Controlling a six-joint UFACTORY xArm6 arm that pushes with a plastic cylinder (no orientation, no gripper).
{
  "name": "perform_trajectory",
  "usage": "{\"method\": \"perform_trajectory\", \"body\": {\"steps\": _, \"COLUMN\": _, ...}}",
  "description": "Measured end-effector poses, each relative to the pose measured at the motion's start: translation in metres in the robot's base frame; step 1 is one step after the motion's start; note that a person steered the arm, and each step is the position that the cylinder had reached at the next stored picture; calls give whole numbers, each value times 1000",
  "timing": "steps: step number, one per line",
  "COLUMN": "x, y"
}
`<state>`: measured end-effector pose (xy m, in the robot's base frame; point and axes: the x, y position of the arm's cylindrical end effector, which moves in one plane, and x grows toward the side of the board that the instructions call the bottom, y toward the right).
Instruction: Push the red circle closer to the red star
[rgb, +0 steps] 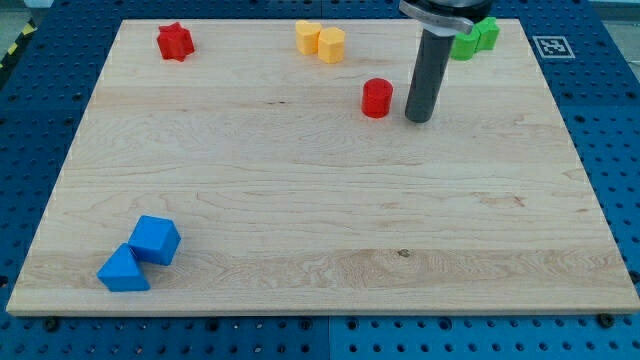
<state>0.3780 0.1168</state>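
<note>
Wooden board (300, 200) on a blue pegboard; red circle (377, 98) is stood upright near the top, my tip (419, 119) just right of it, jawless. Red star (174, 41) is seen far top-left

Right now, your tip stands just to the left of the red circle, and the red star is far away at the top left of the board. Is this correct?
Not quite: the camera view shows my tip just to the view's right of the red circle, not its left. The red star is indeed far off at the board's top left.
</note>
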Motion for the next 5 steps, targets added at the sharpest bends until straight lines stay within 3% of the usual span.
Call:
{"method": "perform_trajectory", "body": {"steps": 3, "x": -3, "y": -12}}
{"method": "perform_trajectory", "body": {"steps": 5, "x": -15, "y": -59}}
